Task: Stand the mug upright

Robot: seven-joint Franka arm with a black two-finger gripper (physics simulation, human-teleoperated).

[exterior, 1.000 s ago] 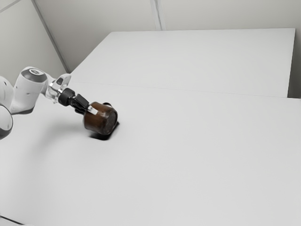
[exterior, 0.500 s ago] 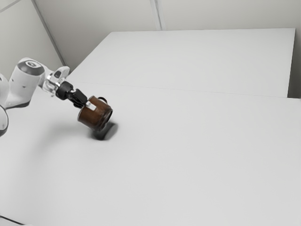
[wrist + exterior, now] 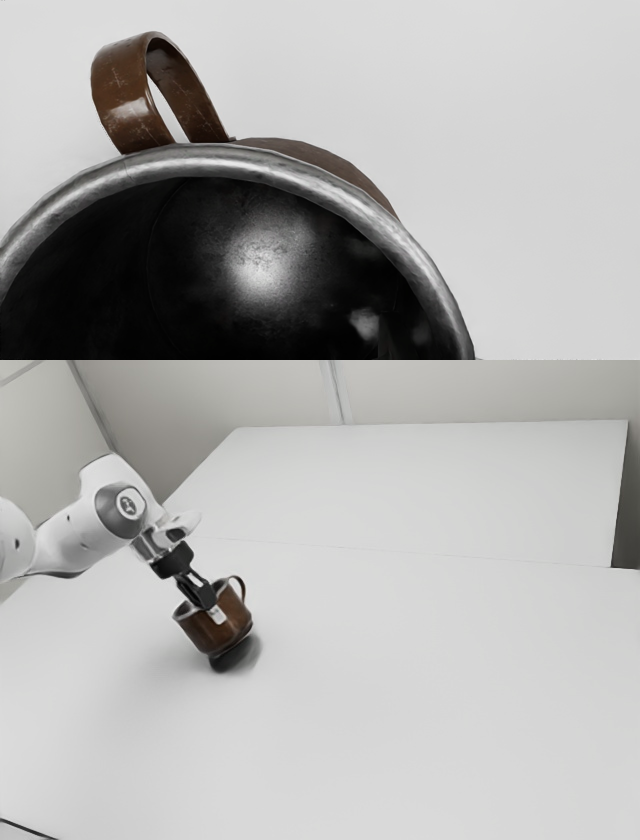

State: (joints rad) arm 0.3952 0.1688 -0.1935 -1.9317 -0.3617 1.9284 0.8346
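Your tool [image 3: 213, 609] grips the tilted brown, metal-rimmed mug [image 3: 222, 635], in from the white surface's [image 3: 430, 700] exterior-view left edge; releasing at this lean could topple it.

The brown mug [image 3: 208, 636] is held tilted by the claw [image 3: 213, 610], its mouth turned toward the claw, its base angled down and away. It is edged with a metallic rim [image 3: 215, 160]; its looped handle [image 3: 120, 95] is set near the claw.
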